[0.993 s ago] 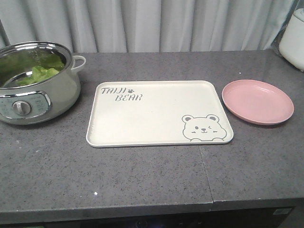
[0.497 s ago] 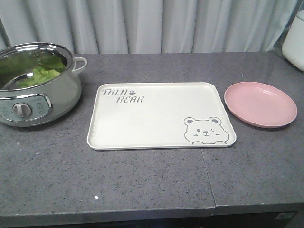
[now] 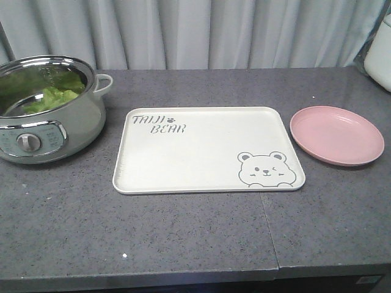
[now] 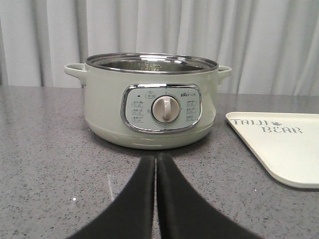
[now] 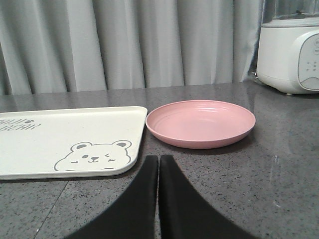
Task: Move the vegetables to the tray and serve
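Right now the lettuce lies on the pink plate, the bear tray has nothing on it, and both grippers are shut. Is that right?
One thing is off: the lettuce sits inside the pot, not on the pink plate, as the front-facing view shows. The rest holds: the tray has nothing on it, and the left gripper and right gripper are shut.

I read "TAIJI BEAR" in grey letters on the cream tray (image 3: 201,155), near its far left corner, with a small paw sign after "TAIJI". The control panel (image 4: 139,107) of the electric pot (image 4: 102,107) carries small labels, too small for me to read.
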Controlling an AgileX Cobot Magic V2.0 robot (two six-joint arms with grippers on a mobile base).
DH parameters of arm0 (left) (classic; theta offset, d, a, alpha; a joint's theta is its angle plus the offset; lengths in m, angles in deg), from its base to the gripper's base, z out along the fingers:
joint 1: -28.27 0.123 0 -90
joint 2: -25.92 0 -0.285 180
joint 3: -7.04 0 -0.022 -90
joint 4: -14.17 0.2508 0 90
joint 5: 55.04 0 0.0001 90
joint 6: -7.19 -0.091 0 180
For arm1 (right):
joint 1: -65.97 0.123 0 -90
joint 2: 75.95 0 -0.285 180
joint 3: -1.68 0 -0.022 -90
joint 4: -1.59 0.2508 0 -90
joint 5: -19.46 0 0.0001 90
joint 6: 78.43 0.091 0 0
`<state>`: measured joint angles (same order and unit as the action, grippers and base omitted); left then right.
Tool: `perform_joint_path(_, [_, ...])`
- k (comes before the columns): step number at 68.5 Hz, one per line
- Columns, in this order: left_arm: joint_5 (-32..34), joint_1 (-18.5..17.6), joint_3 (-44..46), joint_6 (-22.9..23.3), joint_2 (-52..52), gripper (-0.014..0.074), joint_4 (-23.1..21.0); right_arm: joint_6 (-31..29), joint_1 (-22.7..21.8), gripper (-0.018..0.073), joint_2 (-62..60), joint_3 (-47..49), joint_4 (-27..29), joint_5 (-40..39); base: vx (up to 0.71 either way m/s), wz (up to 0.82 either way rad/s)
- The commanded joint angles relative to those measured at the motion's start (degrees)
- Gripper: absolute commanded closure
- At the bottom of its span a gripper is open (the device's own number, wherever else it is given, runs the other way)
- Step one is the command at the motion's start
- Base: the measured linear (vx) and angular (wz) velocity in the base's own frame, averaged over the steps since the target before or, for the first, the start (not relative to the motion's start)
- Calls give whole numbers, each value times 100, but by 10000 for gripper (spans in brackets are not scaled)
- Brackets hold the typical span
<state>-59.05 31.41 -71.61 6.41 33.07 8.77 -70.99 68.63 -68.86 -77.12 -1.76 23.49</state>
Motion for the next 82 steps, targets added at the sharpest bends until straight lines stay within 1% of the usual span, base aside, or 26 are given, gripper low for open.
perform_joint_path(1, [401, -16, -159, 22, -78, 602, -50, 1, 6, 565, -41, -92, -68, -447, 1, 1])
perform_joint_path(82, [401, -16, -159, 22, -78, 602, -50, 1, 6, 565, -41, -92, -68, -447, 0, 0])
